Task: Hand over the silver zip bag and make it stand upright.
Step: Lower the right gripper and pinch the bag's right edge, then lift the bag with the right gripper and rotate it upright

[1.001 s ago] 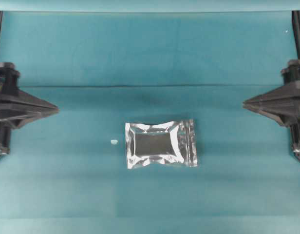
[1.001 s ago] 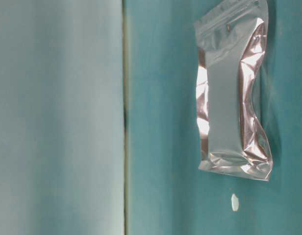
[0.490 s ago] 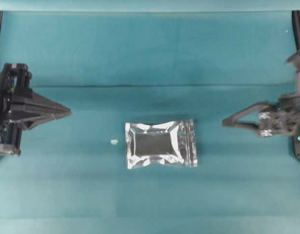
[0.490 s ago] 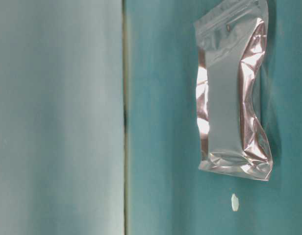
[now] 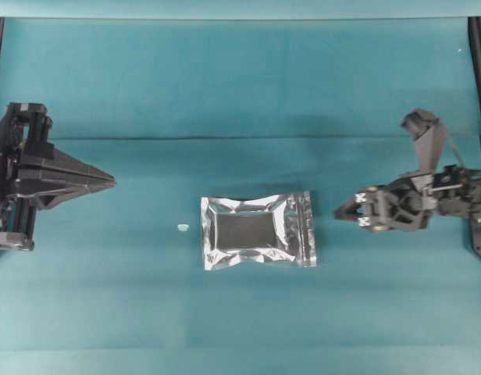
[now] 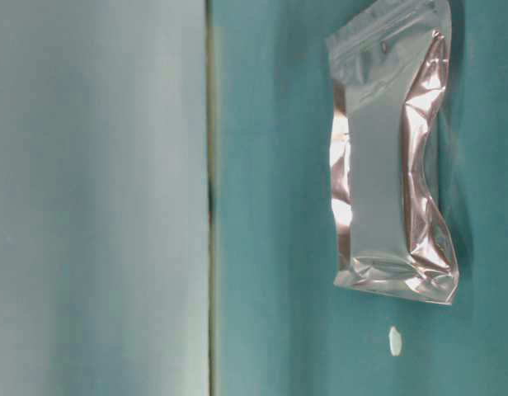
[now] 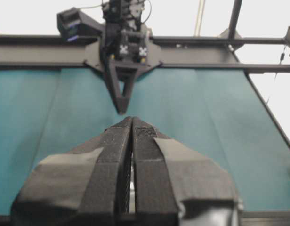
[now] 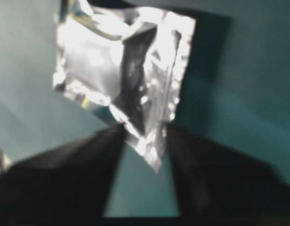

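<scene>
Jaws of the right gripper stand parted just beside the flat-lying silver zip bag; the left gripper is clenched, well apart.

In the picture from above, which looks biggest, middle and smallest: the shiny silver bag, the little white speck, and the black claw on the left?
1. Left gripper with its black body and the silver zip bag look about alike; too close to rank.
2. White speck, by far the smallest.

You saw a shiny silver zip bag, dark-centred, a white speck, teal cloth.
</scene>
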Controlling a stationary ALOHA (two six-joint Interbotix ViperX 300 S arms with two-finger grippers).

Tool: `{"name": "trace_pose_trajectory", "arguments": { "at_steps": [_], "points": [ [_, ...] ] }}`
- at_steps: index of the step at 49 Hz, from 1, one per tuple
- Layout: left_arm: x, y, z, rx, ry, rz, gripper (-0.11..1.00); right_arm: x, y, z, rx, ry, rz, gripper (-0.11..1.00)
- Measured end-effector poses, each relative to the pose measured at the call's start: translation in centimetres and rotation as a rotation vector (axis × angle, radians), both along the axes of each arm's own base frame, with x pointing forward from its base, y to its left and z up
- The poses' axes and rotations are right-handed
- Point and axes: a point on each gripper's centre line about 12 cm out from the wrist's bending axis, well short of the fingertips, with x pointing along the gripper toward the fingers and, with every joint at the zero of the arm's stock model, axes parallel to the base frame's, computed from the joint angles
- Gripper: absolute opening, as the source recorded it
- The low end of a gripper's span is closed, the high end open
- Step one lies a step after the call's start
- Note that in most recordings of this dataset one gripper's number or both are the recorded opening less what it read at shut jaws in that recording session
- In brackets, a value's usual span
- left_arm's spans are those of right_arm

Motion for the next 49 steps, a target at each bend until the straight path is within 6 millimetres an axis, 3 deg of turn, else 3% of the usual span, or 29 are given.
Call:
{"name": "trace_pose_trajectory", "arguments": {
  "at_steps": [4, 7, 18, 33, 49],
  "points": [
    [0.0, 0.0, -0.2, 0.005, 0.015, -0.001, -0.01, 0.3, 0.1, -0.5, 0.004, 0.004, -0.010, 0.86],
    [0.0, 0.0, -0.3, -0.002, 0.025, -0.001, -0.01, 0.3, 0.3, -0.9, 0.005, 0.013, -0.011, 0.91],
    [0.0, 0.0, -0.6, 0.000, 0.043, 0.001, -0.01, 1.1, 0.2, -2.5, 0.003, 0.015, -0.056, 0.89],
    [0.1, 0.1, -0.7, 0.007, 0.050, 0.004, -0.01, 3.7, 0.9, -4.9, -0.018, 0.039, -0.064, 0.89],
    [0.2, 0.1, -0.8, 0.005, 0.054, 0.005, -0.01, 5.8, 1.3, -5.9, -0.036, 0.028, -0.064, 0.88]
  ]
}}
